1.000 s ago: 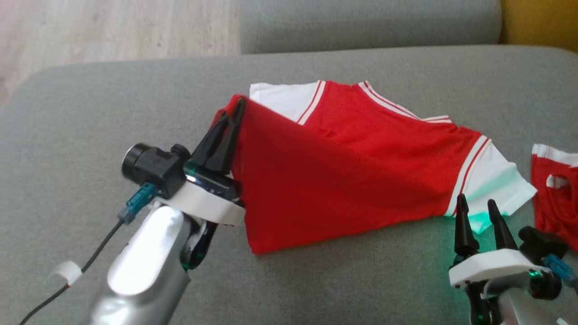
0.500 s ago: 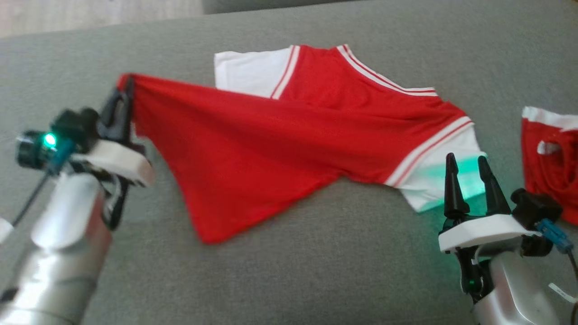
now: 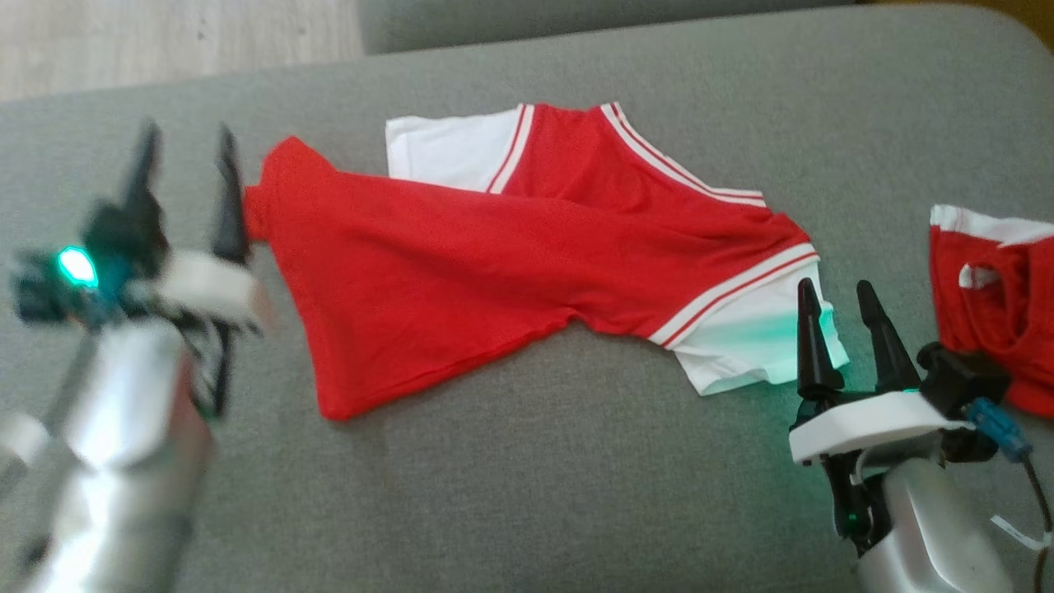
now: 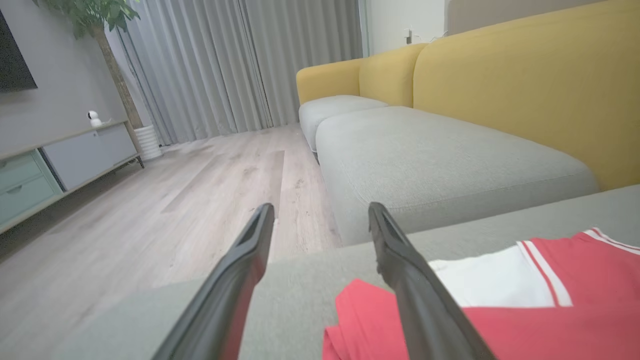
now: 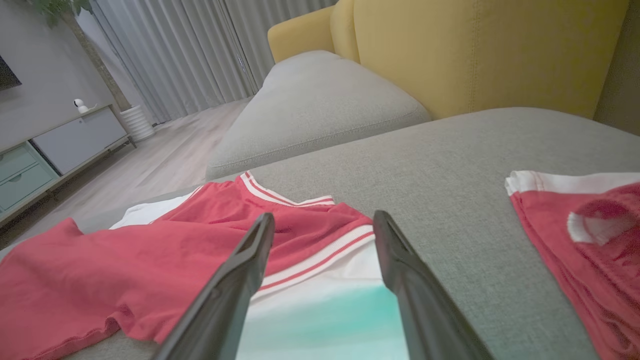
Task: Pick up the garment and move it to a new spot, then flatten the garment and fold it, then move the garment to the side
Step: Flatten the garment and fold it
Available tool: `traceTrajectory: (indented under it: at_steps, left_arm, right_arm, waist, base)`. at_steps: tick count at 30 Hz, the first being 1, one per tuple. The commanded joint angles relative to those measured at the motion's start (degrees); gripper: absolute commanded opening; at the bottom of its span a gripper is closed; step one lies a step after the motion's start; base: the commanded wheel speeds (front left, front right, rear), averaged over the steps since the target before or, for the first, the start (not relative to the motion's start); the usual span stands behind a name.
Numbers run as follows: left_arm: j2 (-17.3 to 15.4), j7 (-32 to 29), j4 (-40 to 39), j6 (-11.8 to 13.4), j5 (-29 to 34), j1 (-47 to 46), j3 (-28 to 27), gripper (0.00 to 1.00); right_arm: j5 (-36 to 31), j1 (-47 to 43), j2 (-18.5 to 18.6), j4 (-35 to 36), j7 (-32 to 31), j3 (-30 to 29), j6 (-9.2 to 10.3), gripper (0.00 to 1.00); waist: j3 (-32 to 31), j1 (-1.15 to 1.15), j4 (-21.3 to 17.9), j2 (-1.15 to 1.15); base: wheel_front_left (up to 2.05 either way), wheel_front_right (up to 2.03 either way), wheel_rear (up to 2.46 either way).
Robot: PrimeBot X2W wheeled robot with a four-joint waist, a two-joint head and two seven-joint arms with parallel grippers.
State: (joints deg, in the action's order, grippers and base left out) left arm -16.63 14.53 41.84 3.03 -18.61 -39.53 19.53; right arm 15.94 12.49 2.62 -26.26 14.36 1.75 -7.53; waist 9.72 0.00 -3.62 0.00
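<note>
The garment (image 3: 510,247) is a red T-shirt with white sleeves and striped trim, lying skewed on the grey sofa seat (image 3: 527,494), its hem pulled toward the left. My left gripper (image 3: 185,140) stands open just left of the shirt's hem corner, with nothing between its fingers; its right finger (image 4: 415,290) sits beside the red cloth (image 4: 525,330). My right gripper (image 3: 833,298) is open at the lower right, its tips over the white right sleeve (image 5: 320,305), apart from the fabric.
A second red and white piece of clothing (image 3: 992,305) lies crumpled at the right edge of the seat. Beyond the seat are another grey cushion (image 4: 440,160), a yellow backrest (image 4: 525,90) and wooden floor (image 4: 150,210) to the left.
My left gripper has opened and let go of the hem corner, which now lies on the seat. The head camera shifted. The right gripper stays open by the sleeve.
</note>
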Motion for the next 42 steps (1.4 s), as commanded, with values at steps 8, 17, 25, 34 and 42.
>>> traceTrajectory:
  at_steps: [8,17,25,34,42]
  left_arm:
    - [4.88,0.46,-12.2,0.63,1.41,17.71,-6.57,1.0]
    - [10.49,0.46,-19.4,-1.82,5.26,34.37,-11.96,1.0]
    - [12.85,0.47,-20.6,-3.9,7.31,39.5,-14.4,1.0]
    - [13.62,0.47,-17.9,-7.21,6.91,35.45,-14.2,1.0]
    - [13.73,0.47,-12.83,-9.37,-1.37,29.05,-9.94,1.0]
  right_arm:
    - [-4.28,-2.53,0.26,2.12,0.63,1.6,0.04,1.0]
    - [-5.95,-6.42,0.26,0.32,0.63,0.79,0.04,1.0]
    - [-5.62,-7.37,0.26,-0.93,0.63,1.0,0.04,1.0]
    - [-5.96,-5.41,0.26,-0.21,0.63,1.62,0.04,1.0]
    - [-7.12,-2.12,0.26,1.12,0.63,0.96,0.04,1.0]
  waist:
    - [-5.73,0.0,2.66,0.0]
    - [-9.98,0.0,5.16,0.0]
    - [-10.49,0.0,5.77,0.0]
    - [-5.61,0.0,4.55,0.0]
    - [0.84,0.0,2.07,0.0]
  base:
    - [0.0,0.0,0.0]
    - [0.0,0.0,0.0]
    - [0.0,0.0,0.0]
    - [0.0,0.0,0.0]
    - [0.0,0.0,0.0]
